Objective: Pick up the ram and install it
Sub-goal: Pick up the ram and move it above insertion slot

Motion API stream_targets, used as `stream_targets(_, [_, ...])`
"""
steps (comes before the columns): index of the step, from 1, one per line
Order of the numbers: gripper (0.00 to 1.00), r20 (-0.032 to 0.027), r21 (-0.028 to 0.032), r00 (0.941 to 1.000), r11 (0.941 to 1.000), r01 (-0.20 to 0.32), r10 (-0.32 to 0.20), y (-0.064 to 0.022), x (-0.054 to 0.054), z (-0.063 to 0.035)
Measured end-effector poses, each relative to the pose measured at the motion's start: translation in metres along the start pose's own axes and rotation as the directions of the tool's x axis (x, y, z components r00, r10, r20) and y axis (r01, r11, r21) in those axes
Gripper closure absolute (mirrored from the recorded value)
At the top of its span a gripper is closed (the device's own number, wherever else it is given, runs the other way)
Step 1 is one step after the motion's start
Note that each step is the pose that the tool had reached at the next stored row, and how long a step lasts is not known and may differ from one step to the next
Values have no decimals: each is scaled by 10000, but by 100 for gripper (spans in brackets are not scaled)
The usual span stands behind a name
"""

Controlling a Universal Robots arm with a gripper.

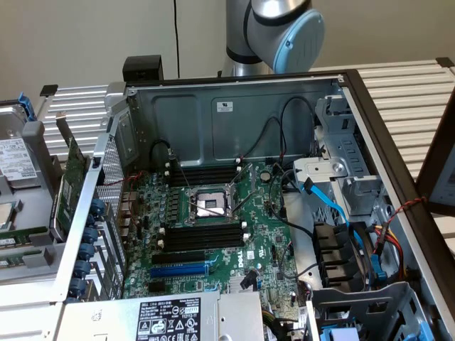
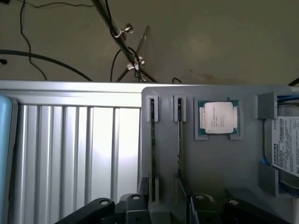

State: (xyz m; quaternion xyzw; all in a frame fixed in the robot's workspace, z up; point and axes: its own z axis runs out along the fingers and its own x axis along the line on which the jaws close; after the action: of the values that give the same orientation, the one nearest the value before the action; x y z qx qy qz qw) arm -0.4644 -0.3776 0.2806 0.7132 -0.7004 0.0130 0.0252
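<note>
Gray tray (image 2: 210, 163) w/ ram (image 2: 179, 140), hand (image 2: 167, 208) near

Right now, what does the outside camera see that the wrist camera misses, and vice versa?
The exterior view gives the open computer case, its motherboard with black memory slots, and the robot arm above. The wrist view gives the ram, two thin sticks standing on edge, next to a processor chip, with loose cables beyond. Both take in the slatted metal table and, apparently, the labelled hard drive.
</note>
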Motion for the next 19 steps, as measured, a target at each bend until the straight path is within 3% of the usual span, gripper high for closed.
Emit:
stream_targets(11, [62, 11, 21, 10000, 10000, 0, 0, -2, 69, 200])
stream_targets(15, [62, 80, 77, 10000, 10000, -3, 2, -3, 83, 257])
stream_targets(19, [62, 121, 81, 9999, 10000, -2, 1, -3, 112, 331])
